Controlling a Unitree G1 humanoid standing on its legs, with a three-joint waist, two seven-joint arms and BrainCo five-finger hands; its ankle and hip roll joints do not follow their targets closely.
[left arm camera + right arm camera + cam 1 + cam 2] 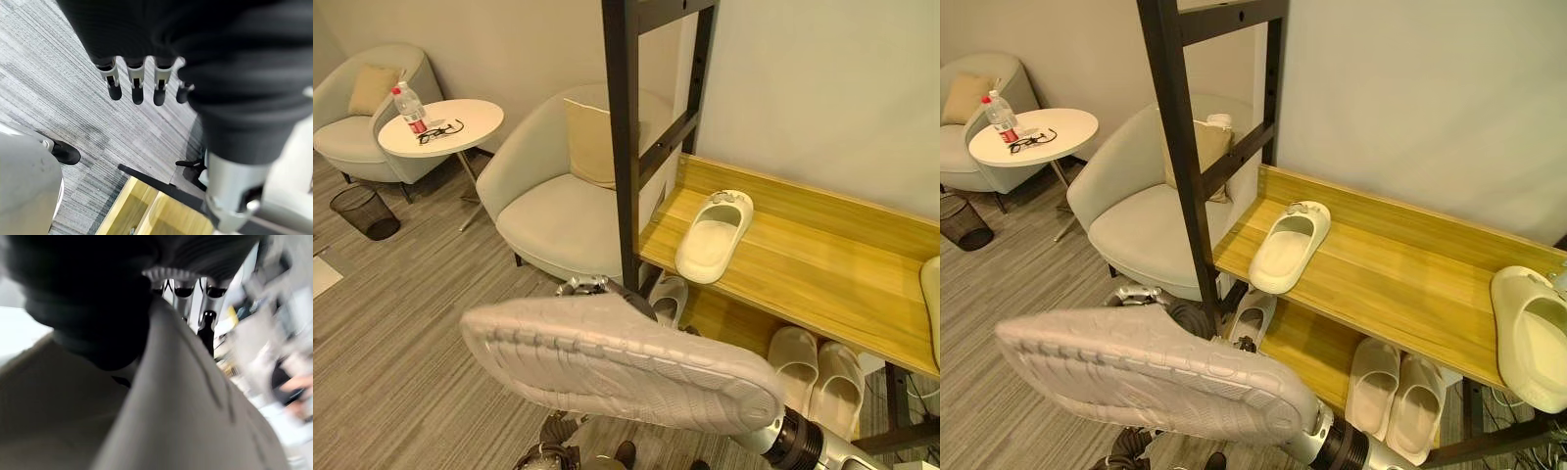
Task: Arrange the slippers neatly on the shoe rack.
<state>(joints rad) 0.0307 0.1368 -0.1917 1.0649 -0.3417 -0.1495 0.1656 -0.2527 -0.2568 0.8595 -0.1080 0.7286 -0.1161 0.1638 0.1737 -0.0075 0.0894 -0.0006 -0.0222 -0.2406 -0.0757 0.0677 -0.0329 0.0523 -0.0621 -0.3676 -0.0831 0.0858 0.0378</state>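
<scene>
A grey-white slipper (626, 367) hangs sole-up in the foreground, low in front of the shoe rack (822, 264). My right hand (188, 293) is shut on it; its fingers reach over the slipper's edge in the right wrist view, and the wrist (793, 441) shows at the slipper's right end. One cream slipper (715, 235) lies on the rack's wooden top shelf. Another cream slipper (1533, 338) lies at that shelf's right end. A pair (818, 377) stands on the lower level, with a single slipper (668, 299) further left. My left hand (137, 73) hangs open over the carpet.
The rack's black post (625, 147) rises at its left end. A pale armchair (563, 211) with a cushion stands just left of the rack. Further left are a round white table (440, 127) with a bottle and glasses, a second armchair (362, 98) and a mesh bin (367, 211).
</scene>
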